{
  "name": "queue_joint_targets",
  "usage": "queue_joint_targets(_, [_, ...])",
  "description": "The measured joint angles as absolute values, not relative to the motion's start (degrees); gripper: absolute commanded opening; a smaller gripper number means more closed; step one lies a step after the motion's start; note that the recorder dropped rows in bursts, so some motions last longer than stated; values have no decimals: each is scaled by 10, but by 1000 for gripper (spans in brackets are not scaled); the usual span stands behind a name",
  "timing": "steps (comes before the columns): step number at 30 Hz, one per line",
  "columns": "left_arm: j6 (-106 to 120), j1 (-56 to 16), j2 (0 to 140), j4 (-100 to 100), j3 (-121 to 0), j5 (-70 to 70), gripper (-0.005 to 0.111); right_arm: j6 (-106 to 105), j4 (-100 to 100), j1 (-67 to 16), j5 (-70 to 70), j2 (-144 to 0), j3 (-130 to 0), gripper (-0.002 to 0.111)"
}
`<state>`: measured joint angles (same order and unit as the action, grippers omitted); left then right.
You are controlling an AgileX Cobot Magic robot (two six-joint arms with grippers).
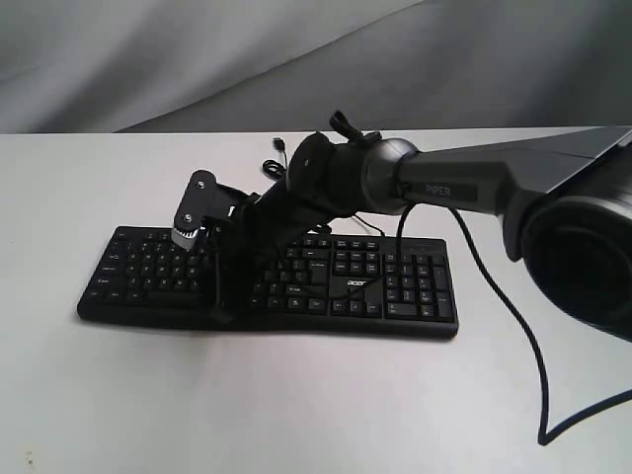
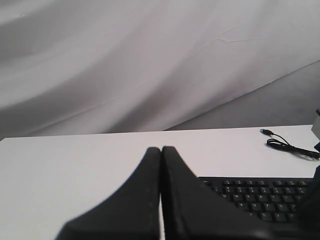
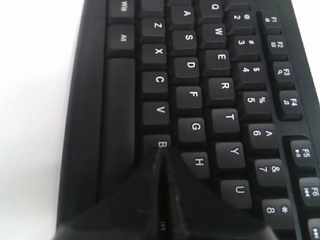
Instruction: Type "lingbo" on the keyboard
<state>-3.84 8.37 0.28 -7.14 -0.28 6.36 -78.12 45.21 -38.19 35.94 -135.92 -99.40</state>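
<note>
The long black keyboard [image 1: 395,286] with the white acer logo lies across the white table [image 1: 296,405]. My right gripper [image 1: 220,314] reaches across from the right and comes down on its left half. In the right wrist view the right gripper [image 3: 161,151] is shut, with nothing between the fingers. Its tips rest at the B key [image 3: 152,142], beside H [image 3: 199,162] and next to the space bar [image 3: 119,125]. The left gripper [image 2: 161,149] is also shut and empty. It hovers off one end of the keyboard [image 2: 260,195] and does not show in the exterior view.
The keyboard's thin black cable [image 1: 272,170] coils behind it and ends in a USB plug [image 1: 279,145]; the same cable [image 2: 292,149] shows in the left wrist view. The right arm's own black cable [image 1: 513,326] hangs down past the number pad. Grey cloth [image 1: 197,49] backs the table.
</note>
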Motion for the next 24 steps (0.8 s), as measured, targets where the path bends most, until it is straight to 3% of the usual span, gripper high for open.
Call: queue_joint_targets(24, [-38, 84, 3, -71, -3, 64, 1, -765, 457, -393, 363, -1391, -1078, 0])
